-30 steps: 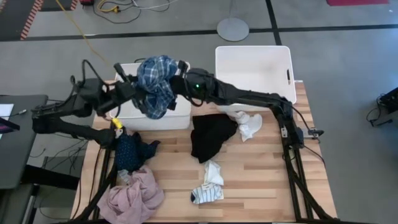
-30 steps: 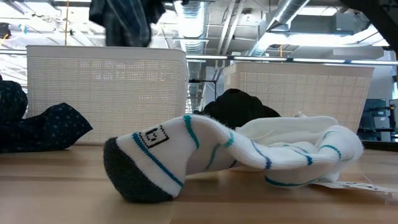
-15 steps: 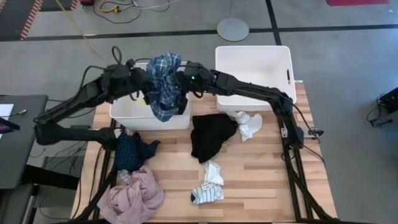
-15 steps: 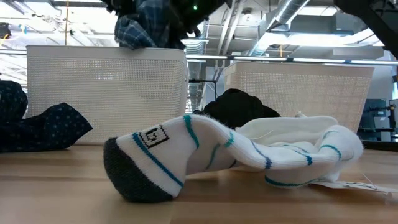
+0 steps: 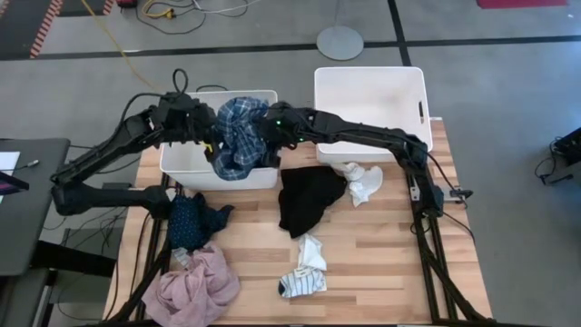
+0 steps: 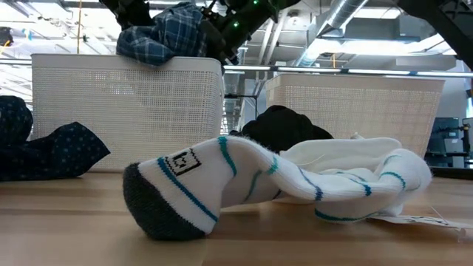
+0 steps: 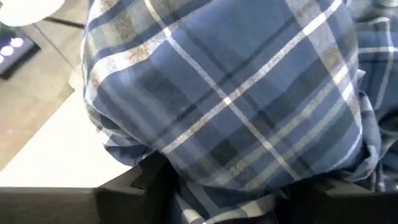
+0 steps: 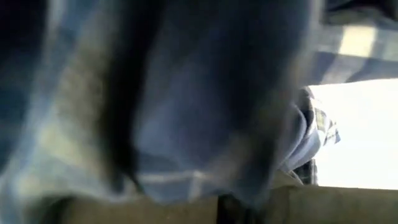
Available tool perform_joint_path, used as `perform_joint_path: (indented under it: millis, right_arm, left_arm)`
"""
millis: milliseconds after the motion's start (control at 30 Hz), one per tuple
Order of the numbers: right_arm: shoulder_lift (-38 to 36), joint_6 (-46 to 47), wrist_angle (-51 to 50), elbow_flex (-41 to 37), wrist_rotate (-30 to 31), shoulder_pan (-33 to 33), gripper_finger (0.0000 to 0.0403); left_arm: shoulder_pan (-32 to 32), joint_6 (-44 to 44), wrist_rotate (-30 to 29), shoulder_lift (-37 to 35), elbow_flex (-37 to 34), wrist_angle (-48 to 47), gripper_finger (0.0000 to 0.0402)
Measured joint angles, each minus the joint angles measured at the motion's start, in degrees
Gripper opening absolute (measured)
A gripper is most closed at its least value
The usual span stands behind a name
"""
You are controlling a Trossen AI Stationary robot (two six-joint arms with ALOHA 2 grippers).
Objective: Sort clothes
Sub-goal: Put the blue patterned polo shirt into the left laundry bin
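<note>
The blue plaid garment (image 5: pixel 238 136) hangs bunched over the left white bin (image 5: pixel 182 162), between my two grippers; in the low view its bulk (image 6: pixel 164 38) sits at the bin's top rim. My left gripper (image 5: pixel 207 136) is at its left side, fingers apart, with cloth between them. At its right side my right gripper (image 5: pixel 270 133) is shut on it. The black garment (image 5: pixel 309 200), the navy patterned garment (image 5: pixel 193 222), the pink garment (image 5: pixel 192 289) and the socks (image 5: pixel 304 268) lie on the table. My left gripper has a bulging fold of the plaid garment (image 7: pixel 236 168) between its spread fingers (image 7: pixel 134 190). It comes in slanting downward from the table's left. The cloth sags below it into the bin. My right gripper pinches the garment's right side (image 8: pixel 205 155), slanting down from the right. The cloth covers the fingers, so the exact spot is hidden.
A second white bin (image 5: pixel 368 91) stands at the far right. A white sock (image 5: pixel 365 182) lies beside the black garment. The striped sock (image 6: pixel 222 185) lies close to the low camera, near the table's front edge.
Both grippers have sunk toward the left bin and tipped downward. The left one has also turned. The plaid garment has come down with them, from well above the bin to its top rim.
</note>
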Motion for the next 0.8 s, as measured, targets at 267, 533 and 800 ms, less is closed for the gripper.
perform_joint_path:
  millis: [267,533,800]
  right_arm:
    - [0.0,1.6,0.5,0.0,-0.1,0.2,0.0051]
    - [0.0,0.9,2.3,0.0,-0.1,1.3,0.0055]
    - [0.0,0.9,4.5,0.0,-0.1,1.7,0.0122]
  left_arm:
    - [0.0,-0.3,-3.3,-0.3,2.3,-6.5,0.0218]
    - [0.0,-0.4,-7.1,-1.7,3.7,-12.0,0.0218]
    - [0.0,-1.4,-2.1,-4.5,3.8,-12.0,0.0226]
